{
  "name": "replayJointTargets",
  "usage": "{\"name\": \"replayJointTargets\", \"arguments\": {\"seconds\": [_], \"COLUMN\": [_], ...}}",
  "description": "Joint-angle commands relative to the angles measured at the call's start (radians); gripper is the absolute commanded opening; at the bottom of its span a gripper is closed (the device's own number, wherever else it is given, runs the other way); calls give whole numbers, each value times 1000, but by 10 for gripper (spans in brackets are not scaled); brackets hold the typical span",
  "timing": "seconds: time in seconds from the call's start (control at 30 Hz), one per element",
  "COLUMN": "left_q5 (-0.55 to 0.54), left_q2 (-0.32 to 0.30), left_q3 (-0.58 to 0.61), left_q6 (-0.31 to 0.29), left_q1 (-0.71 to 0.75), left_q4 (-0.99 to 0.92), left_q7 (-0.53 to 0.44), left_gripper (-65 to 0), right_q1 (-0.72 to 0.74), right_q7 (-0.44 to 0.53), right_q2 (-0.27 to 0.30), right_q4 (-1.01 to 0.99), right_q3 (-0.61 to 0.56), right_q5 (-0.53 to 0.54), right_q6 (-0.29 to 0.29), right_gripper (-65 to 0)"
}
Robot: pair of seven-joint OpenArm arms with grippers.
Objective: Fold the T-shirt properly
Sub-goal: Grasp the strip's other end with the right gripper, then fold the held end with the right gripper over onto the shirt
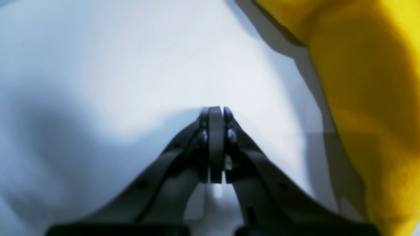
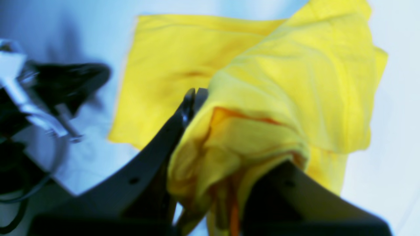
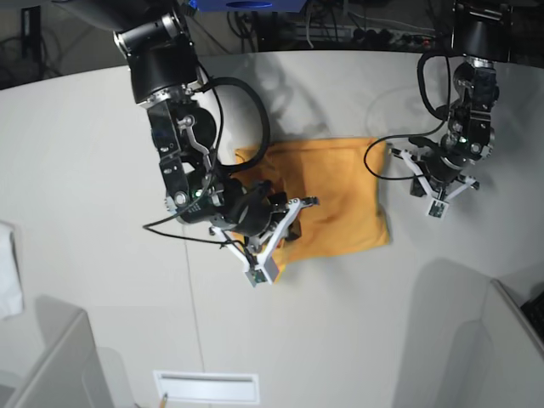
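The T-shirt [image 3: 340, 200] lies partly folded as an orange-yellow slab at the middle of the white table [image 3: 102, 170]. My right gripper [image 3: 304, 204] sits over its near-left part and is shut on a raised bunch of the fabric. In the right wrist view the gripper [image 2: 196, 96] pinches that fold of the T-shirt [image 2: 295, 82], which drapes over and hides one finger. My left gripper [image 3: 404, 151] hangs just off the shirt's right edge. In the left wrist view the gripper [image 1: 215, 109] is shut on nothing above bare table, with the T-shirt [image 1: 367, 82] to its right.
A small white cloth [image 3: 8, 272] lies at the table's left edge. Grey bins stand at the front left [image 3: 51, 357] and front right [image 3: 501, 340], with a white slotted strip [image 3: 204, 387] near the front. Cables run along the back edge [image 3: 340, 30].
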Motion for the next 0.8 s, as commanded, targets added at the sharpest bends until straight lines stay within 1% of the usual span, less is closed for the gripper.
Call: {"name": "replayJointTargets", "arguments": {"seconds": [0.0, 0.03, 0.2, 0.27, 0.37, 0.47, 0.53, 0.6, 0.63, 0.77], "left_q5": [8, 8, 3, 2, 5, 6, 6, 6, 6, 5], "left_q2": [-23, -25, -49, -65, -68, -65, -63, -63, -66, -63], "left_q3": [-5, -5, -5, -5, -8, -79, -140, -183, -200, -255], "left_q6": [1, 1, 1, 1, 1, 1, 1, 1, 1, 0], "left_q1": [-6, -6, 12, 40, 88, 131, 158, 181, 192, 238], "left_q4": [12, 12, 14, 32, 77, 117, 143, 155, 157, 180], "left_q7": [8, 8, 9, 9, 6, 8, 8, 9, 9, 9], "left_gripper": [-650, -650, -650, -650, -650, -650, -650, -650, -650, -650], "right_q1": [27, 27, 45, 41, 41, 42, 48, 64, 68, 79], "right_q7": [18, 18, 20, 52, 80, 89, 92, 129, 149, 199], "right_q2": [-11, -21, -31, -39, -40, -45, -47, -47, -47, -47], "right_q4": [17, 17, -10, -24, -36, -38, -55, -90, -116, -181], "right_q3": [-9, -15, -21, -24, -72, -116, -142, -173, -190, -227], "right_q5": [2, 0, 0, 2, 2, 2, 2, 6, 6, 6], "right_q6": [5, 5, 5, 5, 5, 3, -29, -69, -80, -87], "right_gripper": [-650, -650, -650, -650, -650, -650, -650, -650, -650, -650]}}
